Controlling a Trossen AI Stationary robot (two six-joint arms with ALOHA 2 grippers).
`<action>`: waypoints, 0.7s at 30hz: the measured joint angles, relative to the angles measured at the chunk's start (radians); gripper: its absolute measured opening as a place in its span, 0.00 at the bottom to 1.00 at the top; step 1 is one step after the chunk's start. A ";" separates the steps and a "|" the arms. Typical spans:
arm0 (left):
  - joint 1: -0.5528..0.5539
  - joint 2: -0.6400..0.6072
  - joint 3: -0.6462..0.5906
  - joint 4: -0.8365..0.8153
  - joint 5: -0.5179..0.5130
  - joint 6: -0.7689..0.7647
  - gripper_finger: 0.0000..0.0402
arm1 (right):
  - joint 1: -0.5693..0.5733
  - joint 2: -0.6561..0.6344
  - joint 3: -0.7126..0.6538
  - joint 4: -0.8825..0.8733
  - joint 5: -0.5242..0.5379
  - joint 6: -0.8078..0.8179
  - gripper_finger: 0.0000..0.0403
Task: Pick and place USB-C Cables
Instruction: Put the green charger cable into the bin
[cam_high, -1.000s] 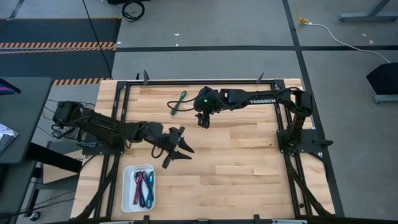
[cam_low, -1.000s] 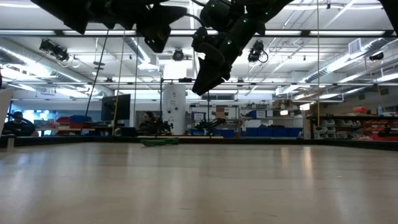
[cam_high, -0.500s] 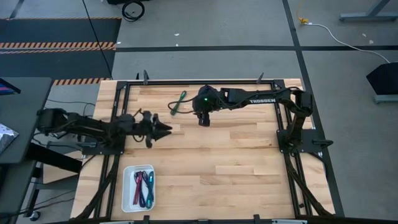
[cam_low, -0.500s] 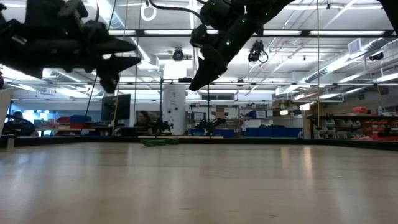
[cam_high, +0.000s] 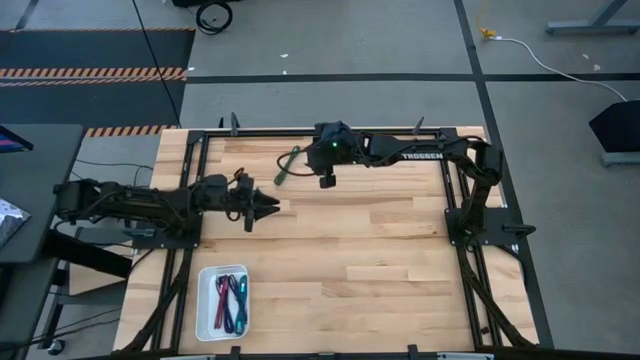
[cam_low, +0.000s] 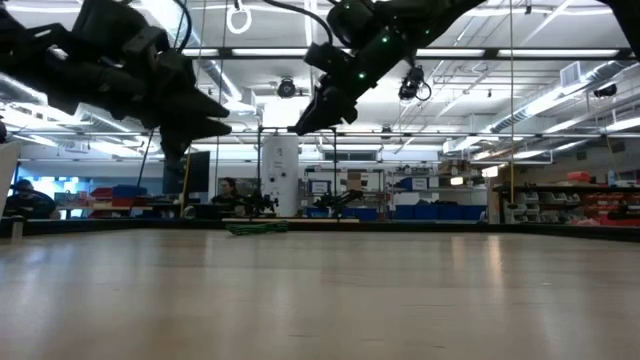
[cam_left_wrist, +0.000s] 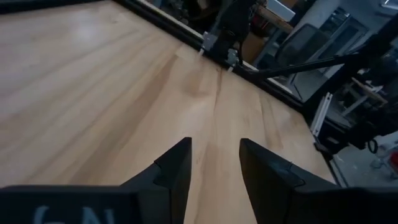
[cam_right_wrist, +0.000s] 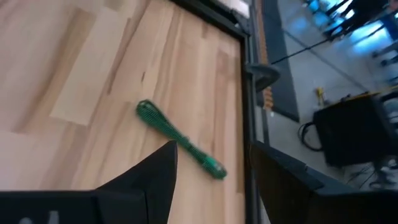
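The green USB-C cable (cam_high: 287, 165) lies flat on the wood near the table's far edge; it also shows in the low view (cam_low: 255, 228) and the right wrist view (cam_right_wrist: 180, 142). My right gripper (cam_high: 320, 175) hovers open just to its right, raised above the table (cam_low: 298, 128), and its fingers (cam_right_wrist: 158, 171) point toward the cable. My left gripper (cam_high: 272, 208) is open, in the air over the left half of the table (cam_low: 222, 115), holding nothing (cam_left_wrist: 214, 165). Several other coloured cables (cam_high: 232, 300) lie in the white tray (cam_high: 203, 300).
The white tray sits at the table's near-left corner. A black metal frame (cam_high: 200, 190) runs round the table's edges, and its far rail (cam_right_wrist: 249, 74) passes close behind the green cable. Bare wood (cam_high: 380, 260) fills the middle and right.
My left gripper has swung away from the tray, going toward the far and left edges, and has turned from pointing slantwise toward the right and near edges to pointing nearly level toward the right. My right gripper has moved toward the far edge and tipped toward the green cable. The cable has stayed put.
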 joint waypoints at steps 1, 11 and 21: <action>-0.001 0.000 0.008 -0.002 0.000 0.007 0.35 | -0.003 0.001 0.000 0.013 -0.001 -0.009 0.52; 0.001 -0.001 0.033 -0.006 0.001 0.036 0.35 | -0.065 0.015 0.010 0.172 0.001 0.030 0.52; 0.000 -0.001 0.033 -0.011 0.007 0.018 0.35 | -0.062 0.338 0.472 -0.262 0.025 0.001 0.52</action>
